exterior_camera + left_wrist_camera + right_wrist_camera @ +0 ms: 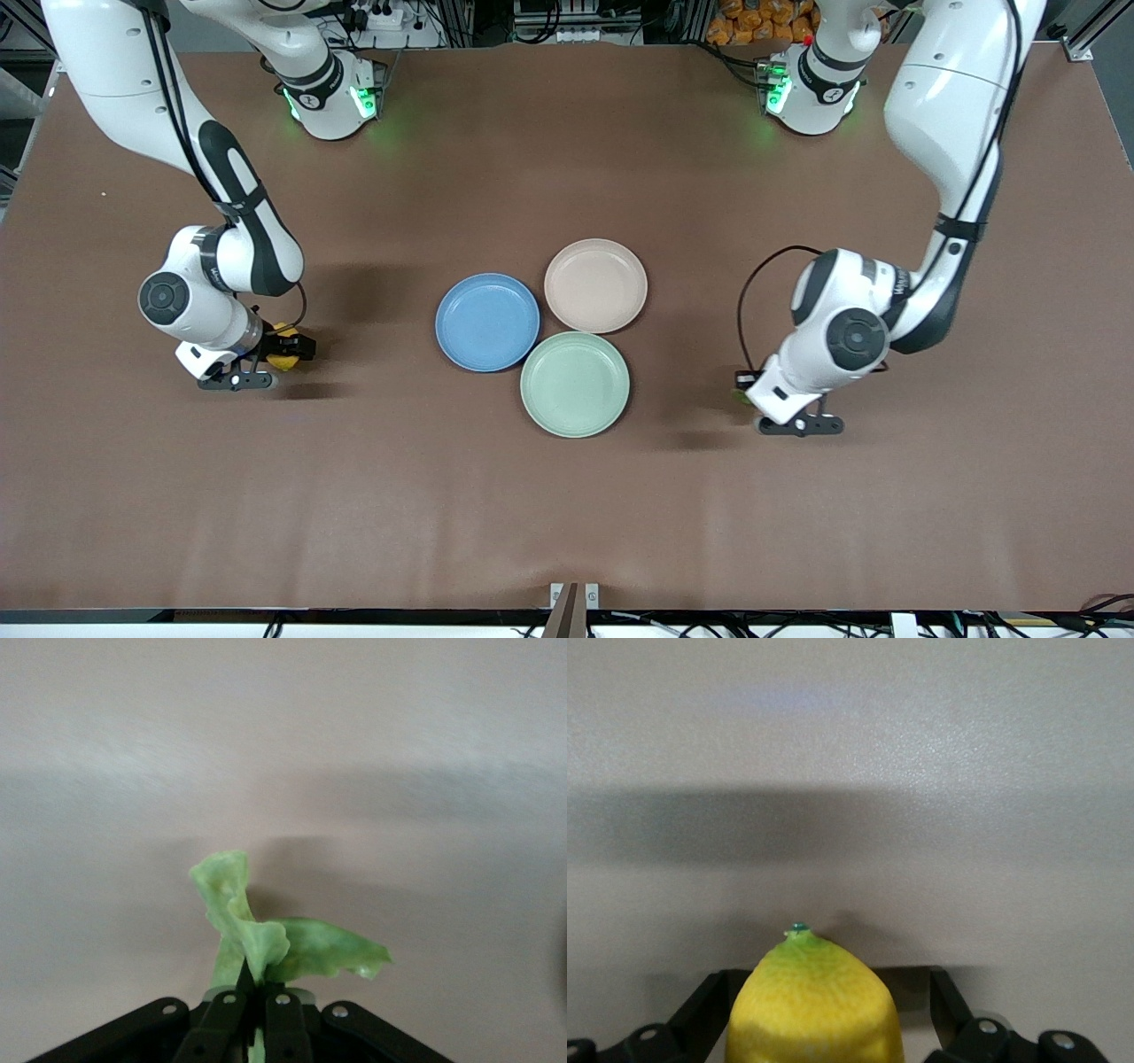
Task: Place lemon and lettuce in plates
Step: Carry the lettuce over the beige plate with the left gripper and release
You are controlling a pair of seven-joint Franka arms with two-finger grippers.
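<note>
Both grippers at their pickups

Already the left gripper [252, 1014] is clamped tight on the lettuce [266, 939], raised near the left arm's end of the tabletop [567, 496]. The right gripper [824, 1028] has its jaws spread wide around the lemon [815, 1001], near the right arm's end. Blue plate [487, 322] and beige-pink plate [595, 285] sit mid-table, touching, a mint-green plate [575, 384] beside them.
</note>
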